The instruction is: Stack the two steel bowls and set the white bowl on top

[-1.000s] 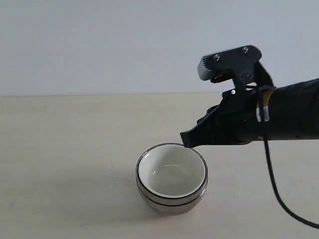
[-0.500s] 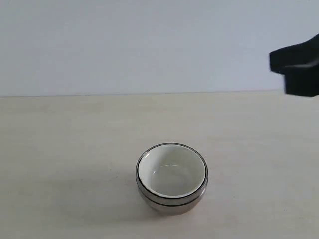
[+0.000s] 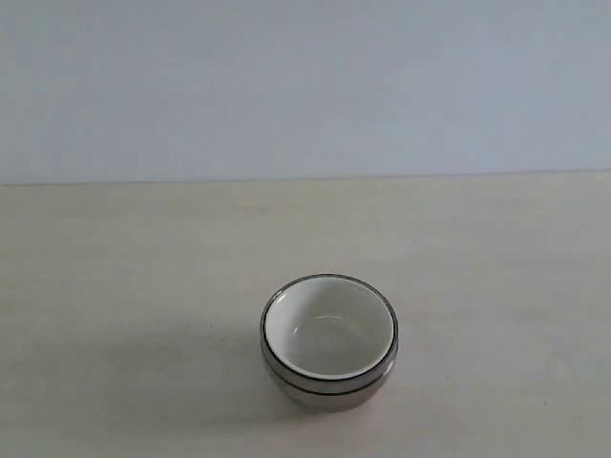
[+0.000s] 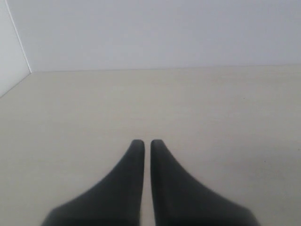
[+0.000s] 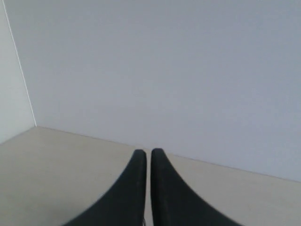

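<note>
Stack: white bowl [image 3: 329, 334] sitting nested in the two steel bowls [image 3: 329, 394], all upright, mouths facing up, round, no long axis | Place: resting mid-counter [image 3: 124, 267] | Left pincer [image 4: 143, 143]: closed together, gripping nothing | Right pincer [image 5: 145, 153]: closed together, gripping nothing

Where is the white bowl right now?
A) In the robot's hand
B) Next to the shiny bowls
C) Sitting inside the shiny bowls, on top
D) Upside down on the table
C: the white bowl sits open side up, nested in the steel bowls, whose rims ring it.
</note>
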Available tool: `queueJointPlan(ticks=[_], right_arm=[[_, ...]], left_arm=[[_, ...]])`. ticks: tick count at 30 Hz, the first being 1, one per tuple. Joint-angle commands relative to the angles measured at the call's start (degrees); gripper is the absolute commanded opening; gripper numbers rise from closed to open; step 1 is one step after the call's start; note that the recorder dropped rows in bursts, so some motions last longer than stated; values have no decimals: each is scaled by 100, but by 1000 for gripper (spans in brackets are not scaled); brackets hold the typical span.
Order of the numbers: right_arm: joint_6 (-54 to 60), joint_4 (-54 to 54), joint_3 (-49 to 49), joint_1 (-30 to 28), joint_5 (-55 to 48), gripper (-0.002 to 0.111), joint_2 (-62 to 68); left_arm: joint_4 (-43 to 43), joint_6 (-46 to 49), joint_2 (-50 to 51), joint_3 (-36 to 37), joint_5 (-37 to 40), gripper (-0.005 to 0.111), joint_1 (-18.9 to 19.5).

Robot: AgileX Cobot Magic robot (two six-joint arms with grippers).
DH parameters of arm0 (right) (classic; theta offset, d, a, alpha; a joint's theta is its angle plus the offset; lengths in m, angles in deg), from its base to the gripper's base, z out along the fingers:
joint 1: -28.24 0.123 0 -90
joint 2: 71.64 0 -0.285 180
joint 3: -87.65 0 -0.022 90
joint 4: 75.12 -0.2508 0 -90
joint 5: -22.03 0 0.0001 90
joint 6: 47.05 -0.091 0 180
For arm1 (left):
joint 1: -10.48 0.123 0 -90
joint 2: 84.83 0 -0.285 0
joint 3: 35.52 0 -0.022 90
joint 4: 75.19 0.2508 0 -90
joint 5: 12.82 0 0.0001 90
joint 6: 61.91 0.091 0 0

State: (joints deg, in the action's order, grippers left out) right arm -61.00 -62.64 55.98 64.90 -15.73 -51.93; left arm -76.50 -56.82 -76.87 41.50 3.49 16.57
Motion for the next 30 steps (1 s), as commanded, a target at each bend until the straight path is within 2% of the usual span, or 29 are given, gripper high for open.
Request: queueJointPlan(ticks=[1,9,30], right_arm=[[52,10,-22,-15,-134,0,-564],[52,10,-22,-15,-144,0,-1059],[41,10,-22,-15,-144,0,-1062]], left_arm=[[-15,-65,-17,20,4,4,3],[-15,-65,-17,20,4,4,3],[-15,-65,-17,20,4,4,3]])
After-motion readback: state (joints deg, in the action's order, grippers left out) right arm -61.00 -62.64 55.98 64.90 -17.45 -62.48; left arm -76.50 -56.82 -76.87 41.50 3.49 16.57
